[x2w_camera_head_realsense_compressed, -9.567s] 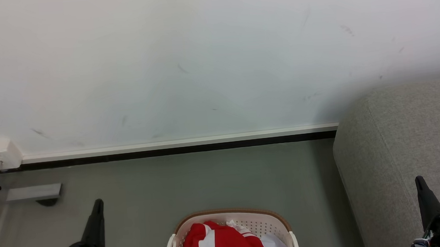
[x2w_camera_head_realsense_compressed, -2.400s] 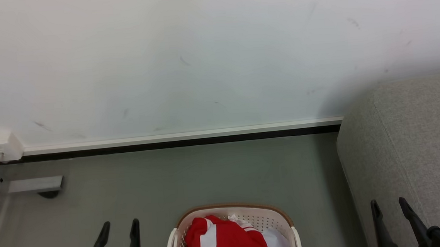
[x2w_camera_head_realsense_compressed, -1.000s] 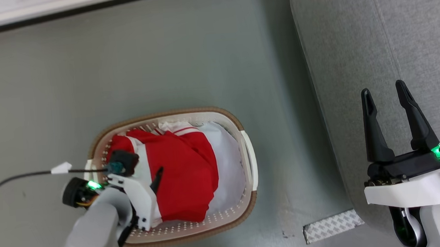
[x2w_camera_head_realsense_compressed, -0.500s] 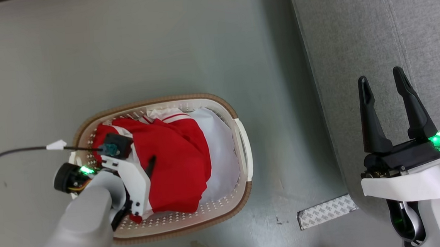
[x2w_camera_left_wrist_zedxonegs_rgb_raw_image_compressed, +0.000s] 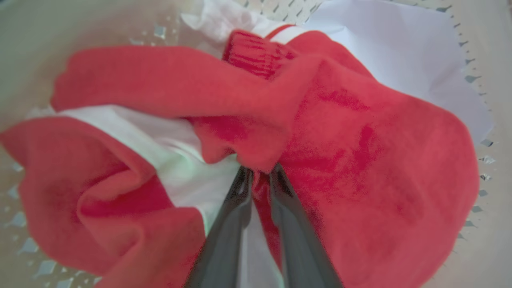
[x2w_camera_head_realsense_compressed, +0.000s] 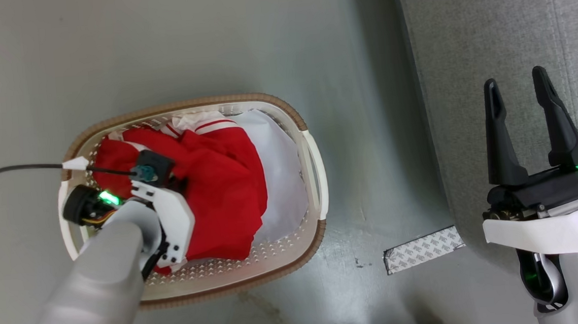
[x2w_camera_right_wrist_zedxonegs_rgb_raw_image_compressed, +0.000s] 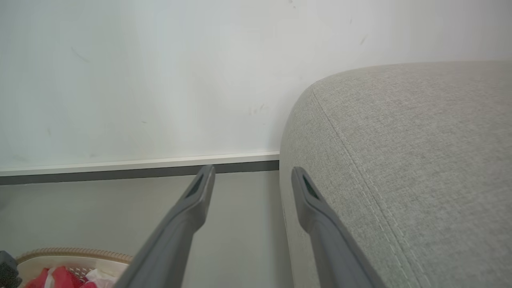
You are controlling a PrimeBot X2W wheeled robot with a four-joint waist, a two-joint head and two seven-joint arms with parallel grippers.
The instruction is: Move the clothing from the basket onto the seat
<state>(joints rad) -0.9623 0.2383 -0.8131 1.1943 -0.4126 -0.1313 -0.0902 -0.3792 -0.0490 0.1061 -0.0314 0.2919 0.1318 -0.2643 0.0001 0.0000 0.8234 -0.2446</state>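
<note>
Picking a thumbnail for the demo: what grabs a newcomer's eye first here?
The bright red clothing heaped in the cream basket on the floor, with the left tool pinched into its folds. Next, the right tool, open and empty, over the edge of the grey seat.

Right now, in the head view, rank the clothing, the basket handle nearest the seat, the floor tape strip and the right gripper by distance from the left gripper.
1. clothing: pinched in the left gripper, inside the basket.
2. basket handle: on the side facing the seat.
3. tape strip: on the floor beside the seat.
4. right gripper: farthest, over the seat.
</note>
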